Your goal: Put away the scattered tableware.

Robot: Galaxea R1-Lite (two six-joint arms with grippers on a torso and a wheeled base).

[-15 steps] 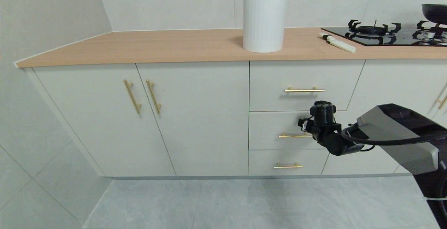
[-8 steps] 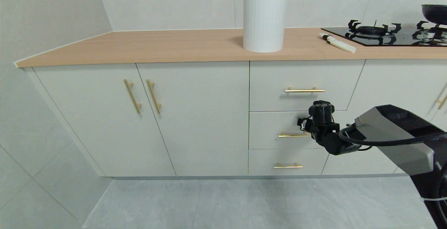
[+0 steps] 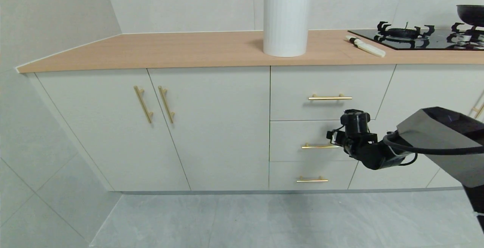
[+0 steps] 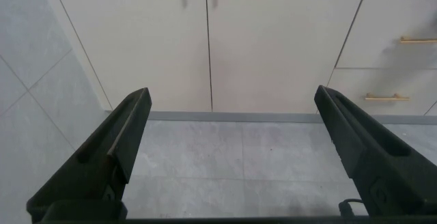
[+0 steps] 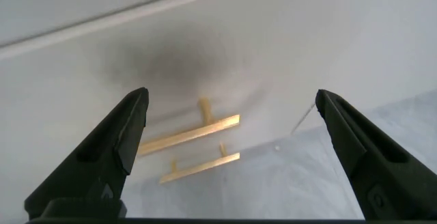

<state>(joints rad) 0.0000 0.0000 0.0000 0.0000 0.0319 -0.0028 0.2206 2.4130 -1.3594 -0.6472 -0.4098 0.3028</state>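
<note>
A white utensil with a dark band (image 3: pixel 365 46) lies on the wooden countertop (image 3: pixel 170 49) beside the stove. A tall white ribbed holder (image 3: pixel 287 19) stands on the counter to its left. My right gripper (image 3: pixel 334 140) hovers low in front of the drawer stack, at the right end of the middle drawer's gold handle (image 3: pixel 317 146). In the right wrist view that gripper (image 5: pixel 232 108) is open and empty, facing the drawer front, with the gold handle (image 5: pixel 188 135) just ahead. My left gripper (image 4: pixel 233 98) is open and empty, hanging over the grey floor before the cabinet doors.
A black gas stove (image 3: pixel 416 36) with a dark pan (image 3: pixel 470 13) sits at the counter's right end. Three drawers are shut, the top handle (image 3: pixel 329 97) above and the bottom handle (image 3: pixel 312 180) below my gripper. Double cabinet doors (image 3: pixel 159 127) are shut on the left.
My right arm has shifted a little to the right, and its gripper drifted slightly right along the middle drawer's handle. Nothing on the counter moved.
</note>
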